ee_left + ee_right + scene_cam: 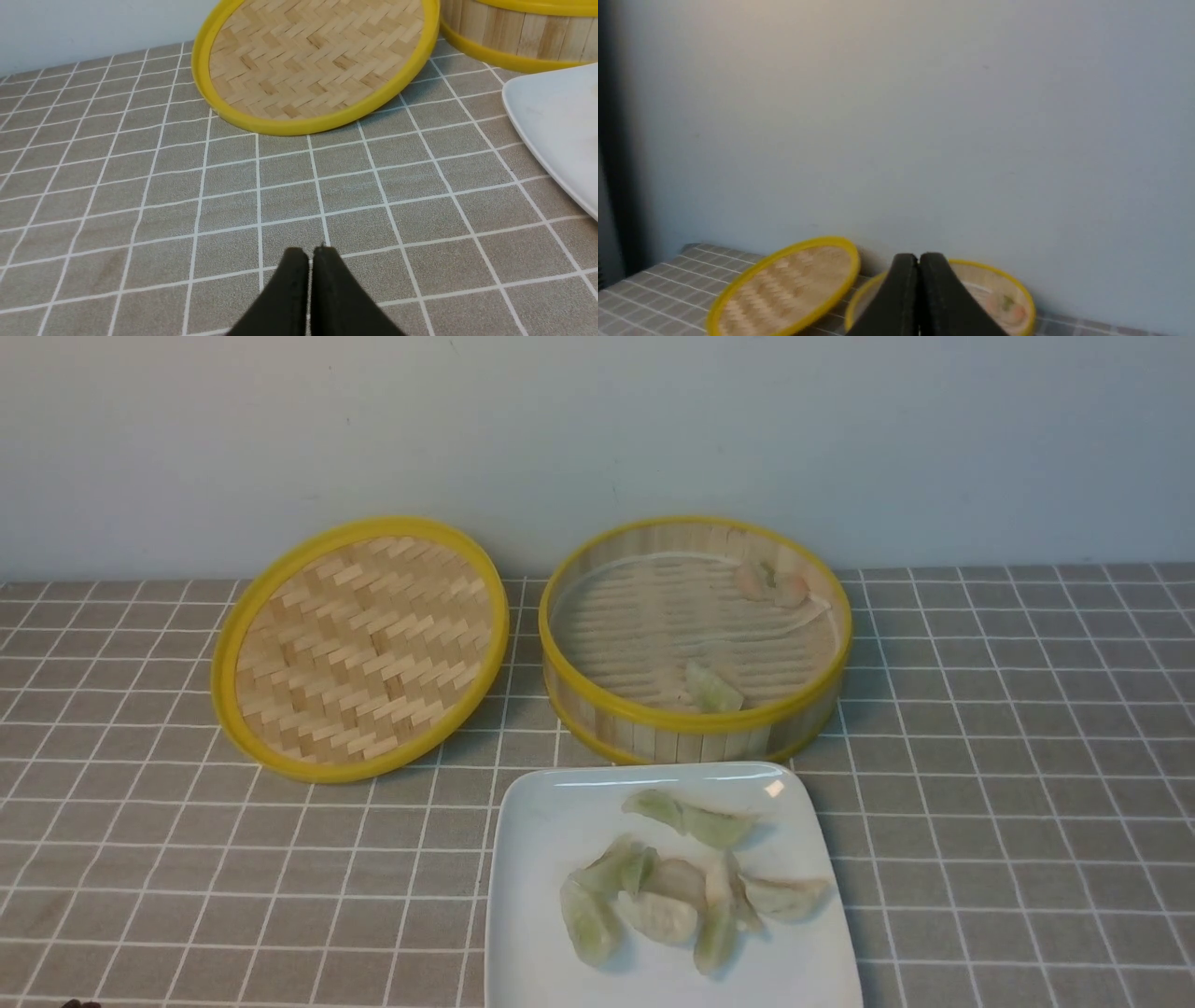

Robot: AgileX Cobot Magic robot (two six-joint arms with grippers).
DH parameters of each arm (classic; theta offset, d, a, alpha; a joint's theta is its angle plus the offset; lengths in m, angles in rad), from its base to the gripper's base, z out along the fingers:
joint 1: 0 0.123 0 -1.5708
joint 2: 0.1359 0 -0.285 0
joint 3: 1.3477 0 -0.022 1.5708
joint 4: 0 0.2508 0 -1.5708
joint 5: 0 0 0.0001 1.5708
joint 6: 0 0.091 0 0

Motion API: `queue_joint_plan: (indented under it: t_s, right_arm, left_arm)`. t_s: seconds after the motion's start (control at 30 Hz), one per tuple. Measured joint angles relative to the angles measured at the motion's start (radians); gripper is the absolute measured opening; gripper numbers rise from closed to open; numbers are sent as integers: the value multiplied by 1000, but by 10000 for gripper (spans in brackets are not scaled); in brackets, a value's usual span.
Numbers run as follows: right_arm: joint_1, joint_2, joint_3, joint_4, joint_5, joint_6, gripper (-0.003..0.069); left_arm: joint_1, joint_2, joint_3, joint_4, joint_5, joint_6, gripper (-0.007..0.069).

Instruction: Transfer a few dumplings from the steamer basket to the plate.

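The steamer basket [695, 719] stands at the back middle of the table. It holds a pale green dumpling [713, 691] near its front wall and pinkish ones [775, 584] at the back right. The white plate [532, 859] lies in front of it with several dumplings [677, 891] piled on it. Neither gripper shows in the front view. My left gripper [309, 254] is shut and empty, low over the cloth, left of the plate [551, 121]. My right gripper [918, 259] is shut and empty, raised and facing the basket [1017, 291] from a distance.
The flat woven lid [359, 649] leans tilted at the back left, next to the basket. It also shows in the left wrist view [313, 60] and the right wrist view [784, 284]. A grey checked cloth [1008, 784] covers the table. A pale wall stands behind.
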Motion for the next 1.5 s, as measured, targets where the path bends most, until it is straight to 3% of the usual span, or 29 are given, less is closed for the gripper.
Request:
queue_joint_plan:
  t_s: [0.03, 0.07, 0.17, 0.33, 0.8, 1.5]
  right_arm:
    - [-74, -8, 51, -4, 0, 0, -15]
    - [-86, -9, 51, -5, 0, 0, -15]
    - [-292, -31, 202, -46, 1, 0, -15]
    - [-426, -108, 414, -60, 6, 0, -15]
    - [-367, -177, 474, -14, 3, 0, -15]
    - [-363, -177, 474, -11, 3, -27, -15]
  left_arm:
    - [0, 0, 0, 0, 0, 0, -5]
    - [0, 0, 0, 0, 0, 0, -5]
    - [0, 0, 0, 0, 0, 0, -5]
    - [0, 0, 0, 0, 0, 0, -5]
    - [0, 0, 0, -1, 0, 0, -5]
    - [0, 0, 0, -1, 0, 0, -5]
